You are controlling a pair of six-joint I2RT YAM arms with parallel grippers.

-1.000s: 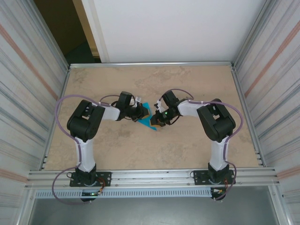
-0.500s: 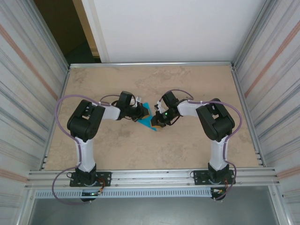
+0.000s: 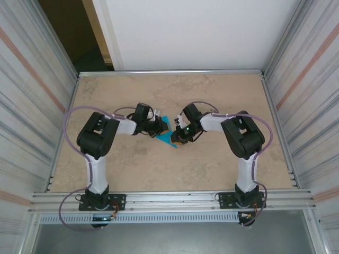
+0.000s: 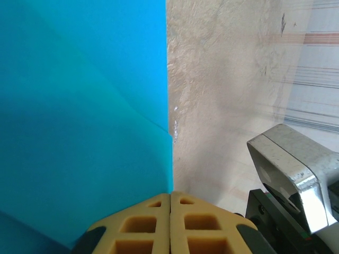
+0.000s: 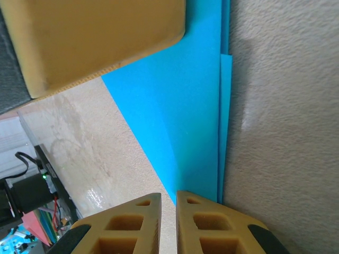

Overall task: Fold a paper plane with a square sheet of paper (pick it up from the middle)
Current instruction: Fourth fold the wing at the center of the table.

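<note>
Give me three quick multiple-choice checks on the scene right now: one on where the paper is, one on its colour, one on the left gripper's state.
1. Where on the table is the paper?
A. At its far left corner
B. In the middle, between the left gripper and the right gripper
C. At the near edge, by the arm bases

2. What colour is the paper?
A. Teal-blue
B. White
C. Red

3. How do the left gripper's fingers stand?
A. Wide apart
B. Clamped around a pen
C. Closed together

Answers:
1 B: the top view shows it mid-table between the two grippers.
2 A: both wrist views show teal-blue paper.
3 C: the left wrist view shows the fingers touching with no gap.
</note>
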